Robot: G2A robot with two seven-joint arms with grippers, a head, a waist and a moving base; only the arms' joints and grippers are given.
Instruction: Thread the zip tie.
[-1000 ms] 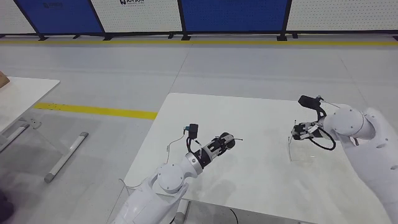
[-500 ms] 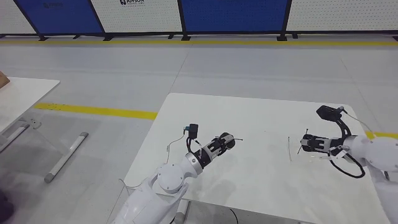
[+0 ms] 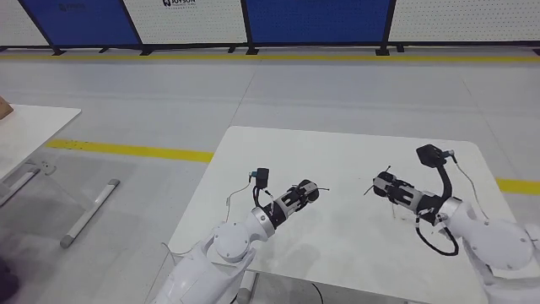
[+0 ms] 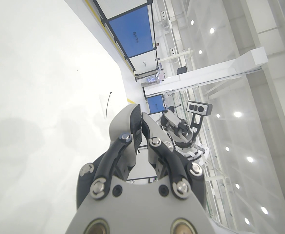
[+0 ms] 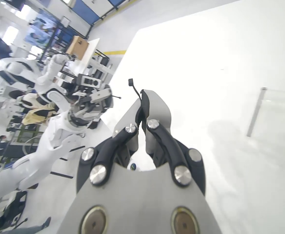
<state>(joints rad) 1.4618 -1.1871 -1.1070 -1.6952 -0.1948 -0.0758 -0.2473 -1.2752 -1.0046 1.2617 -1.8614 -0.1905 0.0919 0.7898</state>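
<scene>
Gripping a black zip tie, the right tool has its fingers clamped shut on the strap. A short length plus the square head stick out past the fingertips; the tail sticks out on the other side of the fingers. In the top view this tool hovers over the white surface, pointing at roughly 10 o'clock.

Left tool sits at 9 o'clock from the right tool, well apart from it, pointing at roughly 2 o'clock. Fingers pressed together, no gap visible in its own wrist view. A thin black strip pokes out of its tip toward 3 o'clock, at the right tool. Too small to say what it is.

Loose zip tie lies flat on the surface beyond the left tool's tip, head end farthest from it, touching neither tool. Straight, slight bend near the tail.

The two tips face each other across open surface, the held zip tie's tail leading on the right side.
</scene>
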